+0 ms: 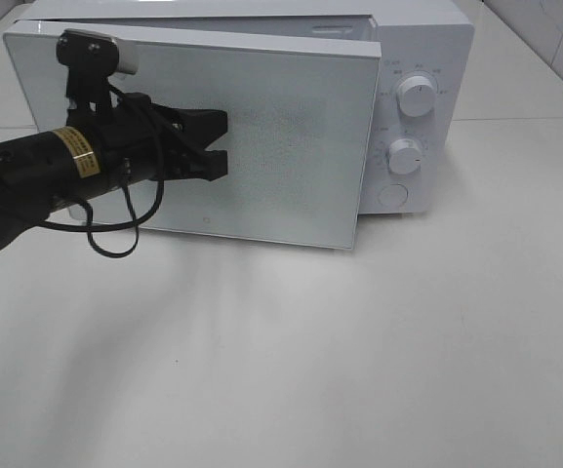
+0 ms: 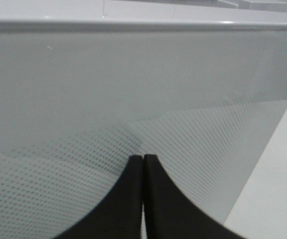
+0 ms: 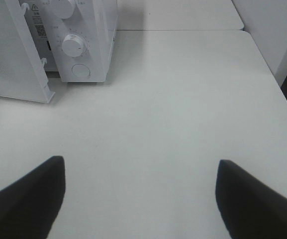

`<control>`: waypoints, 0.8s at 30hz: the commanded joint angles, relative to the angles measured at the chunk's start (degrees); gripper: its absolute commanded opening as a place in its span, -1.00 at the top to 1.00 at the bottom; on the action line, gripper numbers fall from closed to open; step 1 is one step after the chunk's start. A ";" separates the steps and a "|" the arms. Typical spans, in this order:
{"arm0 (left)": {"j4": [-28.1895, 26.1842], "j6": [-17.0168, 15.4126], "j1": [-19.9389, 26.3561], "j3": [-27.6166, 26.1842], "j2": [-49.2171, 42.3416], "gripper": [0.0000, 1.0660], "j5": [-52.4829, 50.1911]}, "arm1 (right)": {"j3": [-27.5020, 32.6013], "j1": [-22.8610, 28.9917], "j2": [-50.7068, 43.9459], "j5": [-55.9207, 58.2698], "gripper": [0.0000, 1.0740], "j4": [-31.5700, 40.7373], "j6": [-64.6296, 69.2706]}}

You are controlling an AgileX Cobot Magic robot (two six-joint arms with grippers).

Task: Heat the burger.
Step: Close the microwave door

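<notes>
The burger is out of view in every frame. A white microwave (image 1: 427, 58) stands at the back of the table. Its door (image 1: 291, 146) hangs ajar, with the free edge a little off the body and facing forward. My left gripper (image 1: 222, 144) is shut with nothing between its fingers, and its tips (image 2: 143, 159) sit against or very near the door's dotted glass (image 2: 133, 89). My right gripper (image 3: 141, 172) hangs open over bare tabletop, to the front right of the microwave (image 3: 83, 40). It does not show in the exterior high view.
The control panel carries two round knobs (image 1: 417, 96) (image 1: 404, 155) and a round button (image 1: 393, 195). Latch hooks show on the door's free edge (image 3: 45, 74). The white table (image 1: 359, 351) spreads in front, and a tiled wall (image 1: 554, 29) stands at the back right.
</notes>
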 commanded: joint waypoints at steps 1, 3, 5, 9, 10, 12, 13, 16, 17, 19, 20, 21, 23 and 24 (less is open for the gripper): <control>-1.49 0.06 -1.15 -2.46 0.86 1.00 1.89 | 0.06 -0.46 -1.66 -0.52 -0.37 0.06 -0.40; -1.60 0.17 -2.92 -5.21 2.18 1.00 3.21 | 0.06 -0.46 -1.66 -0.52 -0.37 0.06 -0.40; -1.66 0.17 -3.32 -5.84 2.64 1.00 3.21 | 0.06 -0.46 -1.66 -0.52 -0.37 0.06 -0.40; -1.83 0.17 -4.30 -7.62 3.55 1.00 3.38 | 0.06 -0.46 -1.66 -0.52 -0.37 0.06 -0.40; -2.35 0.17 -4.98 -8.48 4.07 1.00 3.55 | 0.06 -0.46 -1.66 -0.52 -0.37 0.06 -0.40; -2.64 0.17 -5.39 -9.00 4.41 1.00 4.13 | 0.06 -0.46 -1.66 -0.52 -0.37 0.06 -0.40; -3.15 0.17 -6.19 -10.03 4.93 1.00 5.04 | 0.06 -0.46 -1.66 -0.52 -0.37 0.06 -0.40; -3.67 0.17 -7.22 -11.63 5.90 1.00 5.84 | 0.06 -0.46 -1.66 -0.52 -0.37 0.06 -0.40; -3.67 0.17 -7.91 -12.89 6.53 1.00 6.42 | 0.06 -0.46 -1.66 -0.52 -0.37 0.06 -0.40; -3.67 0.17 -8.08 -13.64 6.76 1.00 6.47 | 0.06 -0.46 -1.66 -0.52 -0.37 0.06 -0.40; -3.67 0.17 -8.08 -13.64 6.76 1.00 6.47 | 0.06 -0.46 -1.66 -0.52 -0.37 0.06 -0.40; -3.84 0.17 -8.77 -14.90 7.39 1.00 7.62 | 0.06 -0.46 -1.66 -0.52 -0.37 0.06 -0.40; -3.95 0.17 -9.34 -16.21 8.08 1.00 8.88 | 0.06 -0.46 -1.66 -0.52 -0.37 0.06 -0.40; -4.13 0.17 -9.63 -16.79 8.37 1.00 9.28 | 0.06 -0.46 -1.66 -0.52 -0.37 0.06 -0.40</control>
